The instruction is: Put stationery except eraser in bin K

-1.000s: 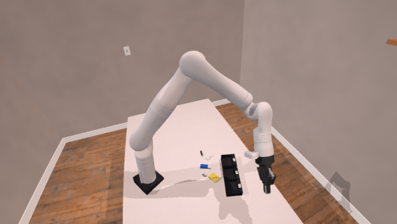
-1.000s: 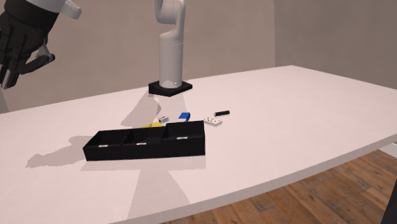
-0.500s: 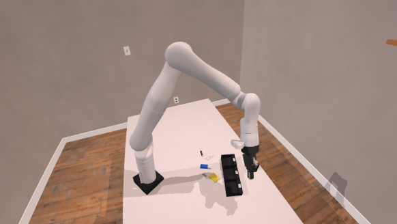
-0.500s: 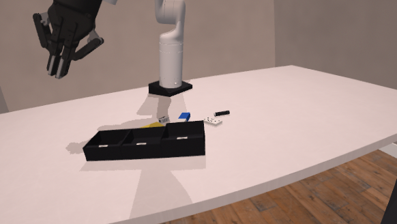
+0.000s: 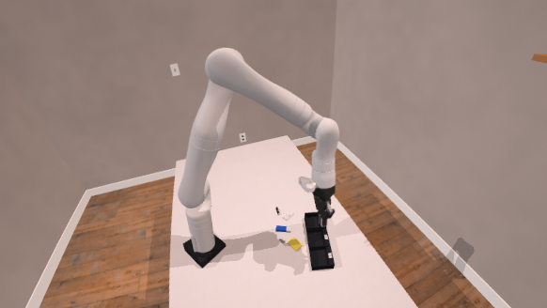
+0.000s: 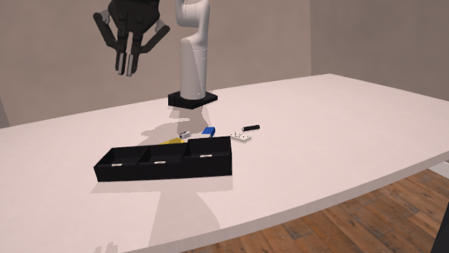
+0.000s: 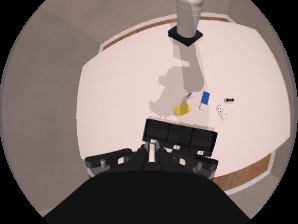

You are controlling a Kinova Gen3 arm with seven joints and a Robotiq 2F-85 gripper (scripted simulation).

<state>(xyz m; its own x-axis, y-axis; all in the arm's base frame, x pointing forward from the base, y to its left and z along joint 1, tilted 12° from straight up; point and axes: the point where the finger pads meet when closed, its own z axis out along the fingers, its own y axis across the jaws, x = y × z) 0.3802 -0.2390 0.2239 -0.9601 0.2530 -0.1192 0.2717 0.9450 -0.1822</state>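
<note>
Three black bins (image 5: 324, 266) (image 6: 166, 172) (image 7: 181, 137) stand joined in a row on the white table (image 5: 244, 178) (image 6: 328, 127); their small white labels are too small to read. Beside them lie a yellow note pad (image 5: 294, 244) (image 6: 172, 141) (image 7: 180, 108), a blue block (image 5: 282, 228) (image 6: 208, 131) (image 7: 205, 98), a small grey-white piece (image 5: 282, 240) (image 6: 185, 134), a white domino (image 5: 288, 215) (image 6: 241, 136) (image 7: 221, 112) and a black marker (image 5: 277, 210) (image 6: 251, 127) (image 7: 229, 102). My gripper (image 5: 324, 218) (image 6: 126, 72) (image 7: 152, 146) is shut with nothing between the fingers. It hangs well above one end of the bin row.
The arm's black base (image 5: 204, 251) (image 6: 192, 99) (image 7: 185, 35) stands behind the small things. The table's edge runs close behind the bins on the side away from the base (image 5: 357, 235). Wooden floor surrounds the table.
</note>
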